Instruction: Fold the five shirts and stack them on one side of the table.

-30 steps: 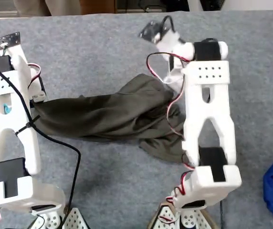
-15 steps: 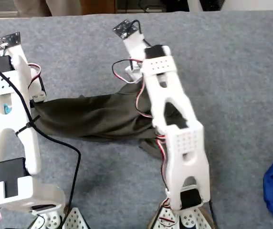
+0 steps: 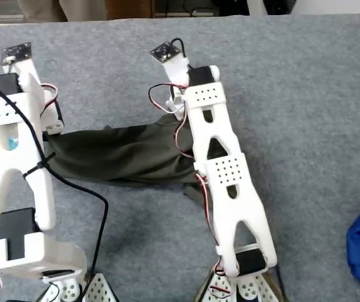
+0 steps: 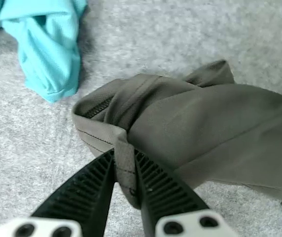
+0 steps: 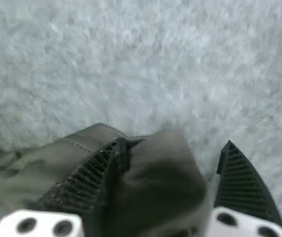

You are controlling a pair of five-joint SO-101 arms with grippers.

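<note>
An olive shirt (image 3: pixel 117 157) lies stretched across the grey table between the two arms. My left gripper (image 3: pixel 49 135) sits at the shirt's left end. In the left wrist view it (image 4: pixel 125 173) is shut on a fold of the olive shirt's (image 4: pixel 205 123) hem. My right gripper (image 3: pixel 170 116) is over the shirt's far right part, with the arm lying across the cloth and hiding it. In the right wrist view it (image 5: pixel 173 148) is open, and a bunch of the olive shirt (image 5: pixel 151 187) bulges between the fingers and drapes against one of them.
A turquoise shirt (image 4: pixel 47 44) lies crumpled close beyond the left gripper, at the table's left edge. A blue shirt (image 3: pixel 359 245) sits at the right edge. Grey table (image 3: pixel 306 94) stretches bare to the right of the right arm.
The right arm has swung left, so the bunched cloth on the right is now under the arm. The left arm barely moved.
</note>
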